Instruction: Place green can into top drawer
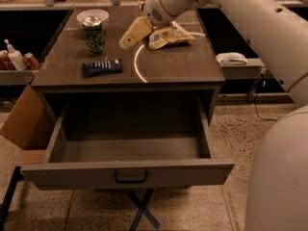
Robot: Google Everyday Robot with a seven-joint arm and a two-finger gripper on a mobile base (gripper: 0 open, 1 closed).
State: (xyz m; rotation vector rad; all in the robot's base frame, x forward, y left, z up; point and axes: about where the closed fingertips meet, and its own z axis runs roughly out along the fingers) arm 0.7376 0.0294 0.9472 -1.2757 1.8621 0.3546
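The gripper (127, 40) is hanging over the far middle of the tabletop (183, 66), apart from the green can (95, 34) on its left and overlapping the left end of a chip bag (171, 34); it is wide open. The green can is standing upright at the far left, hiding the near rim of a white bowl (92, 15), while the top drawer (127, 173) is sitting pulled out, its grey floor showing.
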